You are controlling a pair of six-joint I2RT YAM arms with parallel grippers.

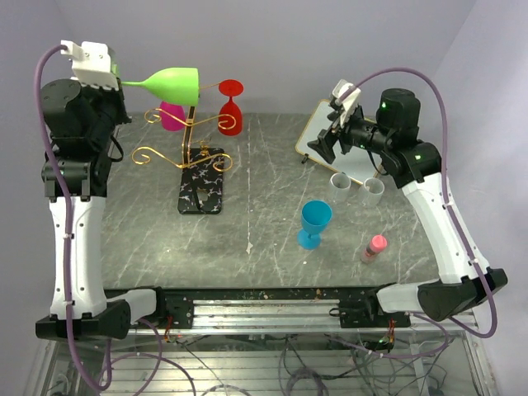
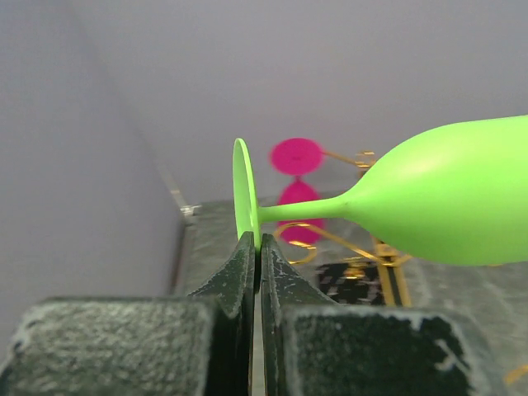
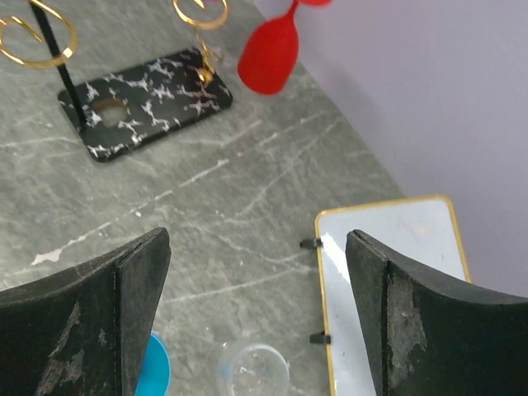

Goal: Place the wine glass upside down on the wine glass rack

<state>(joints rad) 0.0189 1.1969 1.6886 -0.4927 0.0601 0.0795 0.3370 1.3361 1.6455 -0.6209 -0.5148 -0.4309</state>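
Note:
My left gripper (image 1: pixel 115 80) is shut on the foot of a green wine glass (image 1: pixel 169 82), held sideways high above the table with the bowl pointing right; in the left wrist view my gripper (image 2: pixel 256 247) pinches the thin foot (image 2: pixel 242 194). The gold rack (image 1: pixel 186 132) stands on its black base (image 1: pixel 202 186) just below and right of the glass. A pink glass (image 1: pixel 172 115) and a red glass (image 1: pixel 231 107) hang upside down on it. My right gripper (image 1: pixel 322 144) is open and empty above the table's right side (image 3: pixel 256 247).
A blue glass (image 1: pixel 315 223) stands upright mid-table. Two clear cups (image 1: pixel 340 186) (image 1: pixel 373 191) stand by a gold-rimmed white tray (image 1: pixel 330 140) at the back right. A small pink-capped bottle (image 1: pixel 374 247) stands near the front right.

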